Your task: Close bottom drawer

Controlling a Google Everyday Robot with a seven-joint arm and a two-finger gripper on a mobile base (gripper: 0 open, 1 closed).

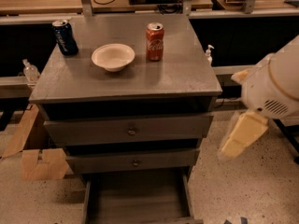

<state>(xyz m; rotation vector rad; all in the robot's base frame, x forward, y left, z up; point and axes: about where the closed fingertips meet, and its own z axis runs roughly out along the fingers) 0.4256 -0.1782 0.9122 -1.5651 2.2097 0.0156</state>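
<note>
The bottom drawer (135, 195) is the lowest of three grey drawers and stands pulled far out toward me as a long, shallow open box. Its front (161, 220) just shows at the lower edge of the view, and its knob is hidden. Above it are the middle drawer front (135, 163) and the top drawer front (132, 131), each with a small knob. My gripper is in view. My white and cream arm (254, 108) shows, to the right of the cabinet and apart from it.
On the cabinet top (187, 78) stand a white bowl (113, 56), a red soda can (154, 41) and a dark blue can (65, 37). Flattened cardboard (35, 160) lies on the floor at left. Desks with cables run behind.
</note>
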